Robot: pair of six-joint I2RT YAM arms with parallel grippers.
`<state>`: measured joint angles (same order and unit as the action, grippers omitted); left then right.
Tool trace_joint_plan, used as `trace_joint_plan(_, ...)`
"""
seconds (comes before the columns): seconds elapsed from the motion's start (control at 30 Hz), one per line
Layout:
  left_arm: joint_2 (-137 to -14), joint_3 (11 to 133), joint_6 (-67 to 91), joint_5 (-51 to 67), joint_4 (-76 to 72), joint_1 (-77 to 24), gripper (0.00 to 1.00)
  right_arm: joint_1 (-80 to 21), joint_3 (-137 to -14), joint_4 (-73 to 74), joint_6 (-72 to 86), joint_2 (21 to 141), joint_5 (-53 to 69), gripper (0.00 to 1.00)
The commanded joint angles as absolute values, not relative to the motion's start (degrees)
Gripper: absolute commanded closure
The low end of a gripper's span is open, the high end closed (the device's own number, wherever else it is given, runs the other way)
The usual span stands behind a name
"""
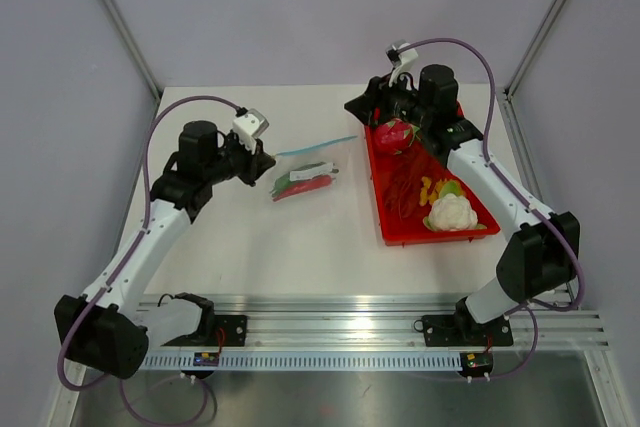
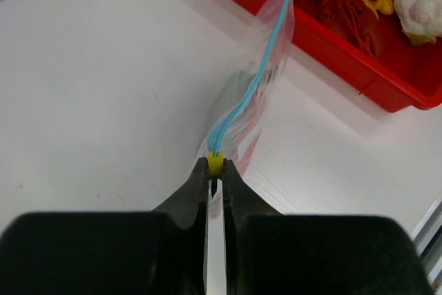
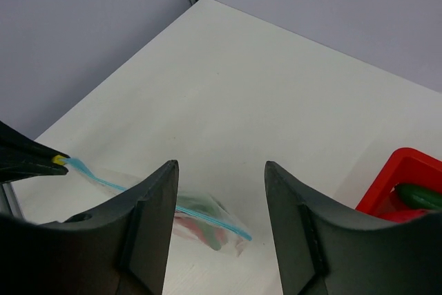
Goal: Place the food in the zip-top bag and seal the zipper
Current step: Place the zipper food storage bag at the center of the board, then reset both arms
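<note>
While the zip-top bag (image 1: 306,175) hangs in the air above the white tabletop (image 1: 250,242), just left of the red tray (image 1: 384,219), the left tool (image 2: 215,164) is pinched tight on one end of the zipper (image 2: 260,77), where a small yellow tab (image 2: 215,162) shows between the black tips. From that grip the light-blue strip runs away in a slightly wavy line towards the tray, lifted a little above the rest of the crinkled plastic. The food (image 1: 300,185) is inside the bag, its green and red showing through the clear film, lying roughly parallel to the strip. Whether the strip is pressed shut along its whole length cannot be told. The right tool (image 3: 221,167) has its fingers well apart with nothing between them; it hangs over the far end of the tray, close to the free end of the bag's zipper, and its camera looks back across the tabletop at the bag and at the other arm's grip. In the tray, the pink dragon fruit (image 1: 395,134) sits at the far end beside the right arm, and the white cauliflower (image 1: 452,212) lies at the near end.
</note>
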<state>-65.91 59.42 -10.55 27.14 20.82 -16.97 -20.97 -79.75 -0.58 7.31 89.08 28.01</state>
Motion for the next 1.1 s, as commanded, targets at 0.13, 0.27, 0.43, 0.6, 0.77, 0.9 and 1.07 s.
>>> trace_joint_plan(0.13,-53.45,48.0,-5.54,37.95,16.07,-17.05,0.58,-20.92,-77.36,-1.4,7.03,85.09,23.65,0.38)
trace_joint_plan(0.27,-48.44,44.65,-2.37,35.35,19.86,-17.31,0.01,-20.92,-69.11,-2.99,8.52,80.78,20.49,0.32)
trace_joint_plan(0.43,-46.49,50.52,-1.85,27.8,20.22,-17.31,0.01,-20.92,-70.3,6.03,8.44,79.19,15.83,0.27)
trace_joint_plan(0.6,-49.12,55.01,3.59,20.58,20.39,-17.31,0.01,-21.0,-73.56,15.98,12.46,76.39,1.43,0.01)
trace_joint_plan(0.77,-54.74,58.35,10.8,15.74,23.46,-17.31,0.01,-20.83,-72.07,24.86,18.72,70.59,-16.23,0.01)
trace_joint_plan(0.9,-57.3,59.15,15.1,13.28,24.35,-17.31,0.01,-20.83,-73.65,38.89,24.5,70.05,-29.86,0.0)
trace_joint_plan(1.07,-56.25,57.22,16.44,11.08,21.19,-17.31,0.01,-20.83,-72.34,46.31,28.21,69.7,-36.12,0.01)
